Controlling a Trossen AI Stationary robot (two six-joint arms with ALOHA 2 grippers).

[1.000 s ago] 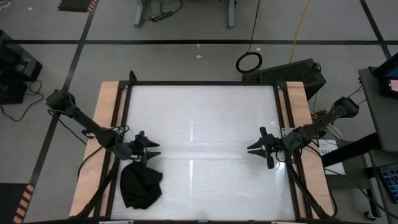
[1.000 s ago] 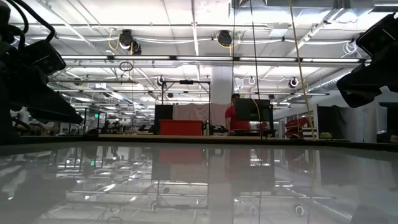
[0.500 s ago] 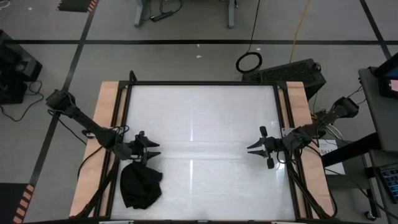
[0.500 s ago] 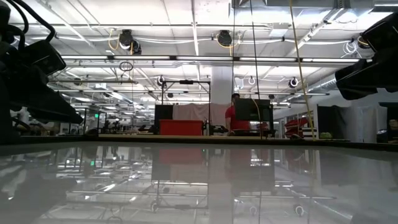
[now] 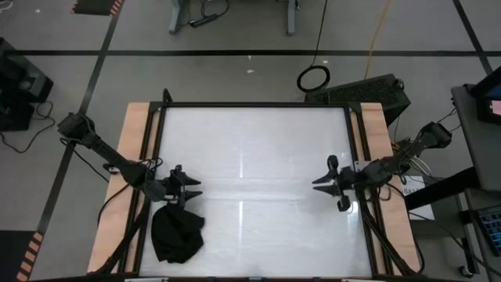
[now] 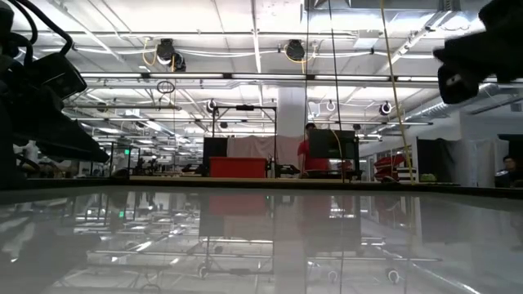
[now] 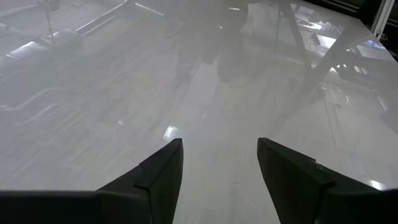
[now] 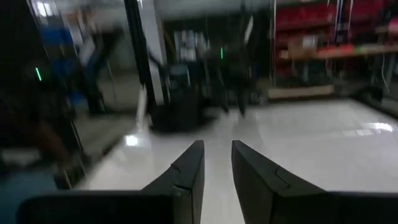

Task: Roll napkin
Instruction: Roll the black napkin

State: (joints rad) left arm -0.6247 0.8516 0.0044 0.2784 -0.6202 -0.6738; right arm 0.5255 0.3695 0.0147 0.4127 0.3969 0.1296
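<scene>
The napkin [image 5: 176, 235] is a crumpled black heap lying on the white table [image 5: 250, 141] near its near left corner. My left gripper [image 5: 194, 189] hovers just beyond the heap's far edge, open, its fingers [image 7: 168, 168] apart over bare table, touching nothing. My right gripper [image 5: 315, 185] hangs near the table's right edge, far from the napkin. It points level toward the left, and a narrow gap with nothing in it shows between its fingers [image 8: 189, 165]. The wrist views and the low view do not show the napkin.
Wooden strips [image 5: 133, 157] and a black frame run along the table's left and right sides. Bare glossy table lies between the two grippers. A dark box [image 5: 368, 90] stands past the far right corner. A person in red [image 6: 309, 151] stands far off in the room.
My right gripper has risen a little and tipped its fingers upward until they point level. Its finger gap looks unchanged. The napkin lies as before.
</scene>
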